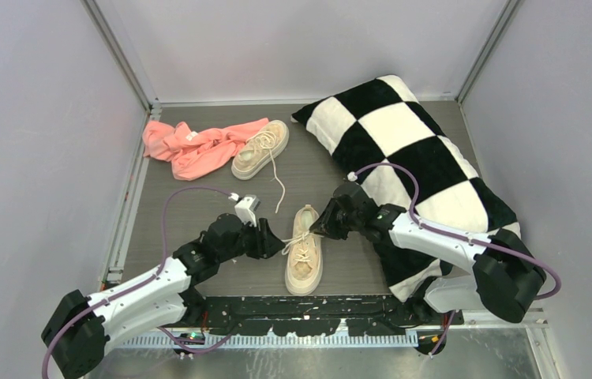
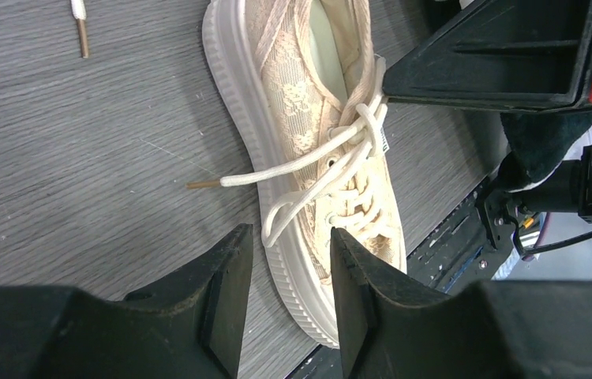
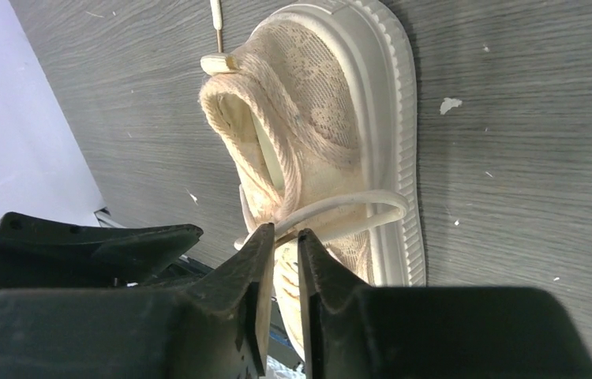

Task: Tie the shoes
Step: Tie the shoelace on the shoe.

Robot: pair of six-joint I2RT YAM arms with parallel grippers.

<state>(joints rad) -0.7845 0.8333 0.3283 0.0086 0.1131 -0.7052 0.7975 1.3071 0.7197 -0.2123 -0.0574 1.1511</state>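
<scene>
The near beige shoe (image 1: 305, 251) lies on the grey table, toe toward the arms. The far shoe (image 1: 261, 148) rests against the pink cloth, and its long lace (image 1: 279, 185) trails toward the near shoe. My left gripper (image 1: 274, 237) is open at the near shoe's left side. In the left wrist view its fingertips (image 2: 289, 235) straddle the sole (image 2: 297, 268), just below a small lace loop (image 2: 277, 217). My right gripper (image 1: 321, 226) is at the shoe's right side. Its jaws (image 3: 286, 231) are closing on a cream lace loop (image 3: 380, 204) near the knot (image 2: 364, 118).
A black-and-white checkered pillow (image 1: 411, 150) fills the right side, under my right arm. The pink cloth (image 1: 194, 146) lies at the back left. Grey walls close in three sides. A black rail (image 1: 293, 312) runs along the near edge, close to the shoe's toe.
</scene>
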